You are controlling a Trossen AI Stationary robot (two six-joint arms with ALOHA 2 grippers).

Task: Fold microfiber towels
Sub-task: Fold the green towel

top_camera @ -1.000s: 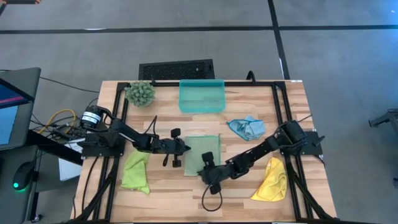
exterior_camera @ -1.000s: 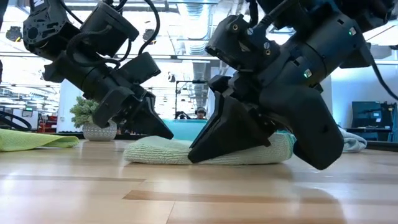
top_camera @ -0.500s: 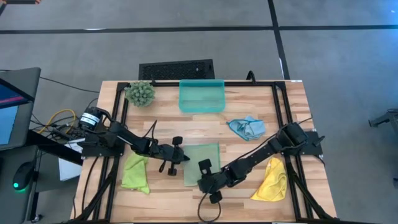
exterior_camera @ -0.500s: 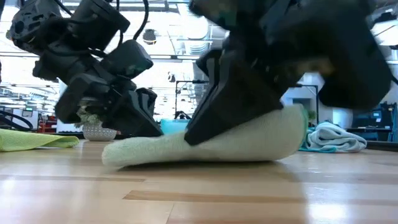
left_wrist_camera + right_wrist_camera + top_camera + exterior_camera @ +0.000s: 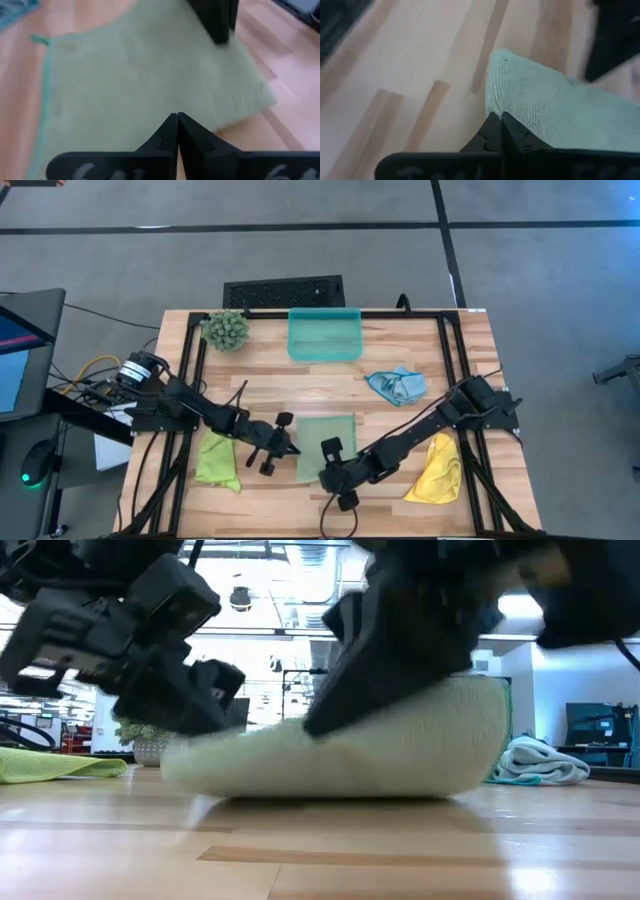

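Now both grippers are pinching the sage towel (image 5: 327, 442) near the table's front edge: left gripper (image 5: 292, 451), right gripper (image 5: 327, 470).

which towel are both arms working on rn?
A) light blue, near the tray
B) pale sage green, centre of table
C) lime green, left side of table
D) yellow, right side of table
B. The left gripper sits at the left edge and the right gripper at the near edge of the pale sage green towel in the table's centre, jaws shut; the lime green towel, light blue towel and yellow towel lie apart, untouched.
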